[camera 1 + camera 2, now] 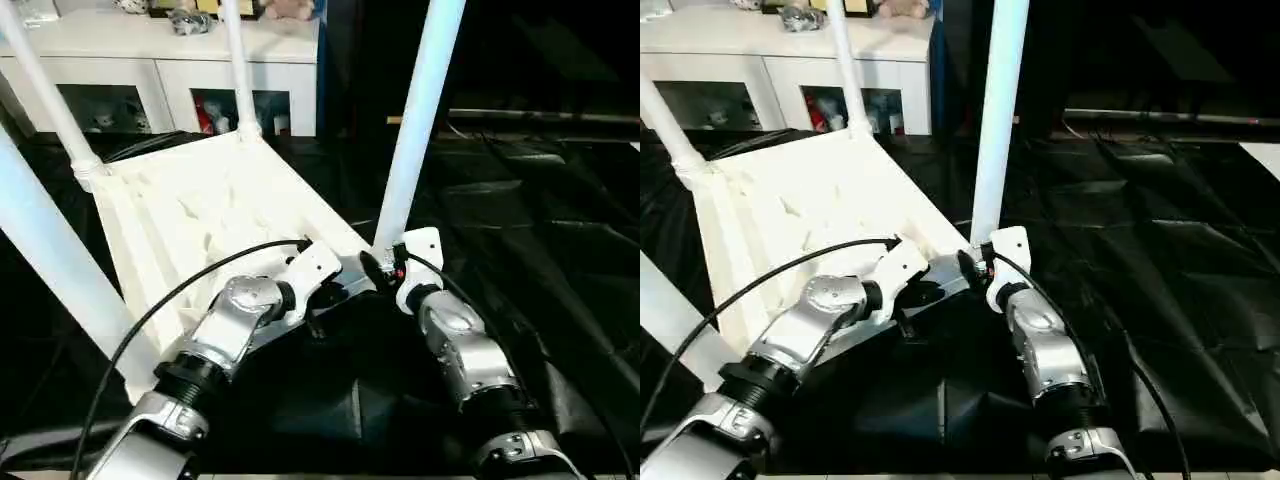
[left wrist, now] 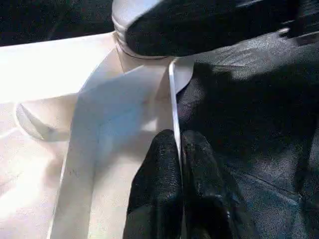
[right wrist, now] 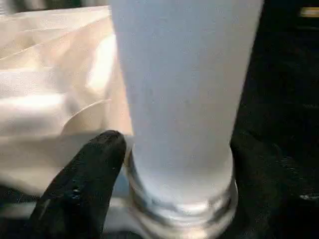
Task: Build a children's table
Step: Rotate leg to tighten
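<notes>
While the white table top (image 1: 215, 215) lies upside down and tilted on the black floor covering (image 1: 560, 250), filling the left and centre of the head views, four white tube legs rise from its corner sockets. One leg (image 1: 420, 120) stands just right of centre and runs up out of the top edge of the frame; a second leg (image 1: 238, 70) rises from the far corner at upper centre; a third leg (image 1: 45, 95) climbs at the upper left; and a fourth leg (image 1: 55, 270), large and close to the camera, crosses the left edge. Both silver forearms come up from the bottom of the frame and meet at the near right corner of the top, at the foot of the first leg. In the left wrist view, the left gripper (image 2: 179, 164) has its two black fingers pressed together on the thin raised rim (image 2: 173, 99) of the top, pinching that edge just short of the corner socket. In the right wrist view, the right gripper (image 3: 174, 159) stands spread around the base of the leg where it enters its silvery collar, with one black finger (image 3: 82, 184) lying beside the leg on one side and the other dark beside the collar on the opposite side. Behind the table, along the top left of the frame, stands a white cabinet (image 1: 160, 60) with glass-front shelves.
</notes>
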You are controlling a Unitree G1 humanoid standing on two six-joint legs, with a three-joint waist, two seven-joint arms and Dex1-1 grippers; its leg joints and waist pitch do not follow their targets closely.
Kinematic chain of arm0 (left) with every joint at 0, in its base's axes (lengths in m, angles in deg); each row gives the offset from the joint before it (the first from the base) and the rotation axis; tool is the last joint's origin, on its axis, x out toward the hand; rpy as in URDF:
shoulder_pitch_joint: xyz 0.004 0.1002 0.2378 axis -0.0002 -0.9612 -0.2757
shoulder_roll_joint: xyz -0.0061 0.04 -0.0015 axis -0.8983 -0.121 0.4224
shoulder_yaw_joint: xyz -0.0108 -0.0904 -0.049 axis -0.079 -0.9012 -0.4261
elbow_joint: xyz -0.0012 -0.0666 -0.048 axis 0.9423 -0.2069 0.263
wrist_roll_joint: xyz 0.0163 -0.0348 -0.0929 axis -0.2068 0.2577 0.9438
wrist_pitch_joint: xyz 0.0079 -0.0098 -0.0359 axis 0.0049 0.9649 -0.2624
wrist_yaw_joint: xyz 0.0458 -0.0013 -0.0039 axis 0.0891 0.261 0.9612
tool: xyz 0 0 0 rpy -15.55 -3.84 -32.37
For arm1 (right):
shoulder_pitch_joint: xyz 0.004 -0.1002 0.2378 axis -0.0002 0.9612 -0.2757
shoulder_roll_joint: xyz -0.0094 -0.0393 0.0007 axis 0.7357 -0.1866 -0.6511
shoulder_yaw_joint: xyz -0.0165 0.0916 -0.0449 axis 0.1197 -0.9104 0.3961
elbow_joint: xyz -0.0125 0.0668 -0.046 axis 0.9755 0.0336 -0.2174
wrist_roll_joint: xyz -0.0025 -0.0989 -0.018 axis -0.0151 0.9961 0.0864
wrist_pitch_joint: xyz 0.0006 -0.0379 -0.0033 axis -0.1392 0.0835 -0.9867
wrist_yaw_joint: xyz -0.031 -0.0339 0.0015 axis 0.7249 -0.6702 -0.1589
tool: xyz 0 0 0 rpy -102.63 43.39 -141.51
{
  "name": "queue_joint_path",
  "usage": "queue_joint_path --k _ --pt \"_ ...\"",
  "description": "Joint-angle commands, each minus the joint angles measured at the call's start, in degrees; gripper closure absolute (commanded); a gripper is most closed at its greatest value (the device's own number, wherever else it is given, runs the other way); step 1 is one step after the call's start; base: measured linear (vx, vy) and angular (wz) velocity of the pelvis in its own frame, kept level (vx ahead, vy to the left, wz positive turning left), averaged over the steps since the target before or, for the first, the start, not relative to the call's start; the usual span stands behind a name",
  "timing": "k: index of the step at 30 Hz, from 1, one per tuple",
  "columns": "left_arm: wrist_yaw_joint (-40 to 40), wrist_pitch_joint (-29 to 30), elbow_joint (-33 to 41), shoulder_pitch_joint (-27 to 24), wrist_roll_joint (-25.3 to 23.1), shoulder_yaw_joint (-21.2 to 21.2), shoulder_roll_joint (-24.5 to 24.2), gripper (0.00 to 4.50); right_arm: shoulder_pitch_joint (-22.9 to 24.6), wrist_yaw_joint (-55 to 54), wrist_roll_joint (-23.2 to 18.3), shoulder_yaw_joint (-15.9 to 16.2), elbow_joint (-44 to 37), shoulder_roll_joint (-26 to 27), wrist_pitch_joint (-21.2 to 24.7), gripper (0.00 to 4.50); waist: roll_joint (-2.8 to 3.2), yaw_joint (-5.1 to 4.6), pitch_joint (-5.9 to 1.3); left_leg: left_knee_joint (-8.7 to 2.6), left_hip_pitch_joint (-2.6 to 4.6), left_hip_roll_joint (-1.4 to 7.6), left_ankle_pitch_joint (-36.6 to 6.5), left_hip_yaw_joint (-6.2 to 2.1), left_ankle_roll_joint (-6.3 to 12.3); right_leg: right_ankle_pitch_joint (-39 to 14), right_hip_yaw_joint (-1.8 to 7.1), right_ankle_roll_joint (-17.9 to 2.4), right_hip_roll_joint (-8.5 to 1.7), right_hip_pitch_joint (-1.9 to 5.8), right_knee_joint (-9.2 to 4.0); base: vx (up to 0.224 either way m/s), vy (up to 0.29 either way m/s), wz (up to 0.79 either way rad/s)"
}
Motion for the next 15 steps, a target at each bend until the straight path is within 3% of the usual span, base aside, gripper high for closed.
queue_joint_path --k 1,6,8,9,11,13,15 --pt "-1.4 -2.8 -1.1 -1.7 1.5 -0.3 -0.6 4.50 0.3 8.7 -1.5 5.9 -3.3 -0.1 0.2 0.57 -1.25 0.33 -2.27 -4.22 -0.62 2.63 -12.1 -0.95 3.37 -17.5 2.28 -9.2 -3.58 1.55 -5.37 0.000 0.000 0.00" --pt "-13.3 -5.0 3.9 -5.1 5.5 -0.2 -6.7 4.50 1.4 21.5 -3.0 6.6 -7.4 -8.7 1.1 0.57 -1.52 0.61 -2.59 -3.54 -0.98 2.79 -6.3 -0.65 6.20 -10.3 2.15 -11.0 -3.57 1.88 -4.40 0.000 0.000 0.00" --pt "-15.6 -4.7 4.9 -5.7 6.2 -0.1 -7.9 4.50 1.6 23.7 -3.2 6.7 -7.9 -10.0 1.3 0.57 -1.16 0.70 -2.59 -3.46 -0.50 2.93 -5.9 -0.46 6.18 -8.6 2.12 -12.3 -3.29 1.46 -4.28 0.000 0.000 0.00" --pt "-17.2 -4.4 5.7 -6.0 6.8 0.0 -8.6 4.50 1.7 24.9 -3.4 6.8 -8.2 -10.7 1.5 0.57 -1.40 0.72 -2.62 -3.46 -0.46 2.95 -5.6 -0.41 6.09 -7.9 2.07 -12.7 -3.16 1.60 -4.20 0.000 0.000 0.00" --pt "-21.3 -3.0 8.0 -7.2 8.1 0.6 -10.7 4.50 2.1 28.7 -3.9 7.6 -9.3 -12.8 2.7 0.57 -1.19 0.92 -2.69 -3.55 -0.42 3.12 -5.4 -0.46 6.04 -5.7 1.98 -13.9 -3.11 1.69 -3.79 0.000 0.000 0.00" --pt "-23.2 -1.9 9.2 -7.7 8.9 0.8 -11.8 4.50 2.4 30.5 -3.7 8.4 -9.5 -13.8 2.7 0.57 -0.85 1.13 -2.83 -3.38 -0.12 3.26 -4.2 -0.42 6.33 -2.3 1.98 -14.9 -2.99 1.56 -3.30 0.000 0.000 0.00" --pt "-23.6 -1.8 9.4 -7.9 8.9 0.7 -12.2 4.50 2.5 31.7 -3.5 9.4 -9.6 -14.6 2.6 0.57 -1.00 1.16 -3.01 -3.00 -0.20 3.18 -1.7 -0.31 7.33 3.9 1.93 -16.5 -2.77 1.61 -2.64 0.000 0.000 0.00"
